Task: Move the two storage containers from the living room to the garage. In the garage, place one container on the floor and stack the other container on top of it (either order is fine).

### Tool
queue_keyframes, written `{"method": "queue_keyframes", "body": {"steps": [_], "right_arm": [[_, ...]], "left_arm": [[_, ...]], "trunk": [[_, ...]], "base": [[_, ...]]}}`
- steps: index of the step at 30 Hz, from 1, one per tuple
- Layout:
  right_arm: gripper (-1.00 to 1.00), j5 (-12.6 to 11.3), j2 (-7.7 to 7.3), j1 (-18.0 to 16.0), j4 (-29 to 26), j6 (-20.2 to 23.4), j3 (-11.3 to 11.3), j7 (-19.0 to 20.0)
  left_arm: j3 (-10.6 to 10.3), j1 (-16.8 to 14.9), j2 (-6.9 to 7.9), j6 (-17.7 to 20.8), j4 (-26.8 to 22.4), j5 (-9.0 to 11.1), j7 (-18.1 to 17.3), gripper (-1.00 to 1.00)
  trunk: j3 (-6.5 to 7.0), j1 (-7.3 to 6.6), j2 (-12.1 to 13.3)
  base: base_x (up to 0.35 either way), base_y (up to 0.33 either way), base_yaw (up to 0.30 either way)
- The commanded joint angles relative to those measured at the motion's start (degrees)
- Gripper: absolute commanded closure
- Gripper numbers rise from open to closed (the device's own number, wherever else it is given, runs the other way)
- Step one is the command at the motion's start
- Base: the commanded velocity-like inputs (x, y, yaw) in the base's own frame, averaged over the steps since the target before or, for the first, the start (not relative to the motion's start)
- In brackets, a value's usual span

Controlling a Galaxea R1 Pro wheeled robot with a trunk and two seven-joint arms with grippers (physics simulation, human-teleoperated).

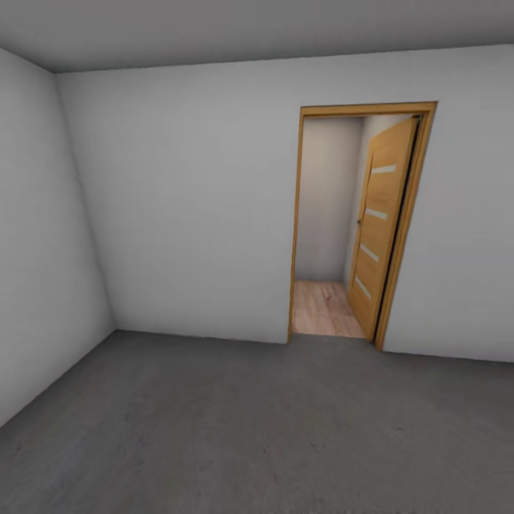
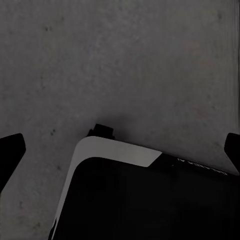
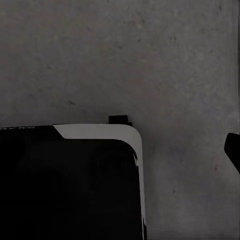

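I stand in the garage, facing its pale grey wall [image 1: 178,214], with the dark grey concrete floor [image 1: 257,428] in front of me. The two storage containers are out of view. In the left wrist view my left gripper [image 2: 120,150] hangs open over the floor [image 2: 125,60], its dark fingertips [image 2: 10,150] far apart with nothing between them. In the right wrist view my right gripper [image 3: 120,150] also points down at the floor [image 3: 150,60]. One fingertip [image 3: 232,147] sits at the picture's edge, and nothing is held.
An orange-wood door [image 1: 382,228] with pale stripes stands swung open in the far wall. Through its frame [image 1: 294,228] lies a light wood-plank floor [image 1: 325,310]. A side wall [image 1: 36,250] closes the left. My black base [image 2: 150,200] with a white edge [image 3: 100,131] sits below both grippers.
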Motion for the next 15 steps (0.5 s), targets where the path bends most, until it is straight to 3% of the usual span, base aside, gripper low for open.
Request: {"method": "queue_keyframes", "body": {"steps": [1, 15], "right_arm": [[-1.0, -0.5, 0.04, -0.08, 0.18, -0.25, 0.48, 0.19], [-1.0, -0.5, 0.04, -0.08, 0.18, -0.25, 0.48, 0.19]], "left_arm": [[-0.49, -0.02, 0.0, -0.14, 0.0, 0.42, 0.14, -1.0], [-0.49, -0.02, -0.05, -0.14, 0.0, 0.42, 0.14, -1.0]], "trunk": [[-0.09, 0.01, -0.06], [-0.09, 0.01, -0.06]], "base": [[0.0, 0.0, -0.3], [0.0, 0.0, -0.3]]}}
